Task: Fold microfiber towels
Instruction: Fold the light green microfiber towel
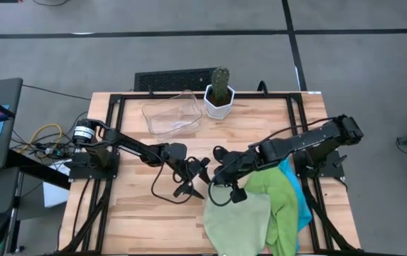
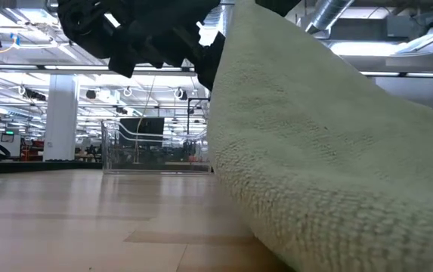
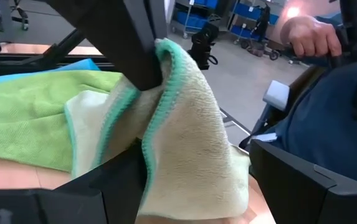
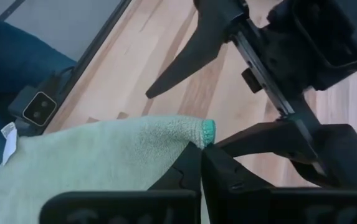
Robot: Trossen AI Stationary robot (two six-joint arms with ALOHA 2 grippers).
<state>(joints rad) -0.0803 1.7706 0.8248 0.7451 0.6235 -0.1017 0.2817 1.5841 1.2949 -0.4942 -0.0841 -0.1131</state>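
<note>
A pale green microfiber towel [image 1: 235,222] with a teal hem lies at the table's near edge, one corner raised. My right gripper [image 1: 233,190] is shut on that corner. A bright green towel [image 1: 280,206] and a cyan one [image 1: 301,203] lie spread beside it toward the right. My left gripper [image 1: 197,179] is open just left of the raised corner. In the left wrist view the hanging towel fold [image 3: 184,143] drops between its two fingers [image 3: 106,193]. The low view shows the towel [image 2: 322,159] sloping up from the table. My right gripper pinches the pale green towel's hemmed corner [image 4: 207,132] between its two shut fingers, slanting down from the table's right. The corner is lifted clear, and the cloth hangs slack below it in a fold, with the rest of the towel on the table. My left gripper has the hanging fold between its open fingers; I cannot tell whether either finger touches the cloth.
A clear plastic tray [image 1: 171,114] and a potted cactus in a white pot [image 1: 219,94] stand at the table's far side. Bare wood lies left of the towels. Beyond the near edge is a person in blue, with a hand [image 3: 312,34] showing.
</note>
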